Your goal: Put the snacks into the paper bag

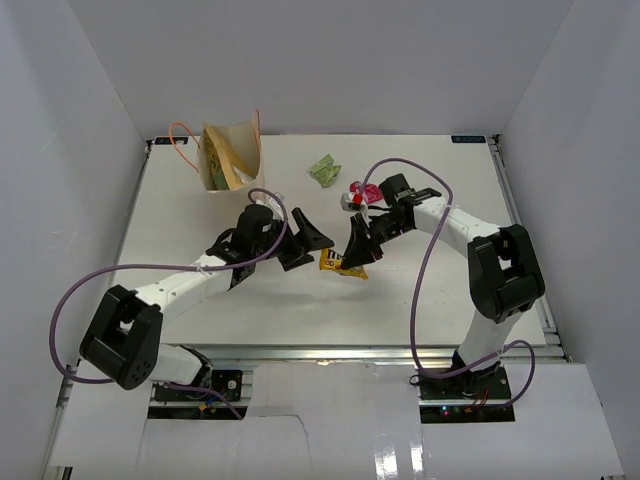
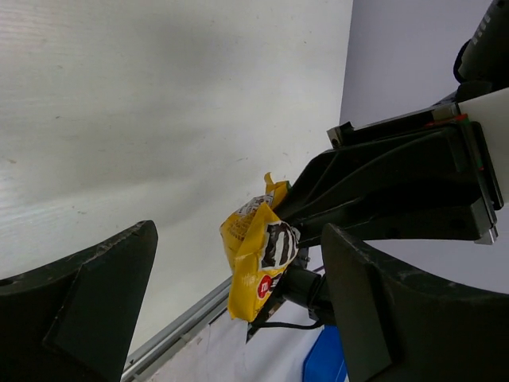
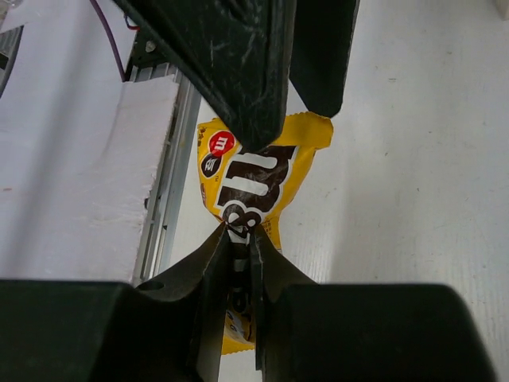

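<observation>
My right gripper (image 1: 352,256) is shut on the yellow M&M's packet (image 1: 344,266), pinching its middle and holding it above the table; the right wrist view shows the packet (image 3: 253,179) hanging past my closed fingertips (image 3: 241,239). My left gripper (image 1: 308,245) is open and empty, its jaws spread wide just left of the packet and facing it (image 2: 258,267). The cream paper bag (image 1: 228,155) with orange cord handles stands at the back left, mouth open, with something tan inside. A green packet (image 1: 324,170) and a pink-red packet (image 1: 360,190) lie on the table behind the right gripper.
White walls enclose the table on the left, back and right. The table's metal front rail (image 1: 330,352) runs between the two arm bases. Purple cables loop off both arms.
</observation>
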Controlling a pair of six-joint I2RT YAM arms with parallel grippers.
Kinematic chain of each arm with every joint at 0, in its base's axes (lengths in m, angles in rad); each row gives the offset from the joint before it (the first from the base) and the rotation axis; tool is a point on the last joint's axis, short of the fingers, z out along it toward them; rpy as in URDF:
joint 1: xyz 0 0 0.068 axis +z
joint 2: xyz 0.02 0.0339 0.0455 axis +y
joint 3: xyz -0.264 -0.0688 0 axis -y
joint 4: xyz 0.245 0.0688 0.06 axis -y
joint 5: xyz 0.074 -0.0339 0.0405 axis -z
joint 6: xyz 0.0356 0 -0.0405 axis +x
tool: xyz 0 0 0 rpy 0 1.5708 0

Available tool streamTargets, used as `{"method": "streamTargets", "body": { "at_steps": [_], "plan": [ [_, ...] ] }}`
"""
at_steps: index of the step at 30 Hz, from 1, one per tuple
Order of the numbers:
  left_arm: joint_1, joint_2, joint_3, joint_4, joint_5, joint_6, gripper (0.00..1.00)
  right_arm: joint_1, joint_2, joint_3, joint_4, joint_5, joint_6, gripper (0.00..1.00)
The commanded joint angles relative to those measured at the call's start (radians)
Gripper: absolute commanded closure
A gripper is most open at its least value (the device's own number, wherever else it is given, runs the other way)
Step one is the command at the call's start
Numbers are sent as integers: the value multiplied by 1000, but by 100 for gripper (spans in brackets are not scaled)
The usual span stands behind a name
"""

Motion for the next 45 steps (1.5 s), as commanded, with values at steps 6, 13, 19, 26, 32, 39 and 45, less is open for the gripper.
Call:
{"method": "streamTargets", "body": {
  "at_steps": [6, 13, 19, 26, 32, 39, 45],
  "plan": [
    [-48, 36, 36, 97, 53, -16, 13, 12, -51, -10, 141, -61, 137, 82],
    [-60, 44, 38, 100, 62, -27, 37, 20, -52, -8, 199, -52, 197, 82],
    [-60, 33, 32, 100, 47, -28, 66, 26, -74, -23, 210, -42, 200, 78],
    [-59, 4, 33, 62, 32, -7, 83, 26, -104, -25, 205, 45, 194, 45],
    [-57, -123, 167, -310, -152, 221, 89, -47, -187, -36, 158, 135, 127, 31],
    [-27, -389, 366, -517, -445, 386, 89, -155, -264, -126, 158, 159, 98, 32],
    [21, -295, 683, -554, -695, 499, 88, -172, -267, -171, 164, 163, 88, 32]
  ]
}}
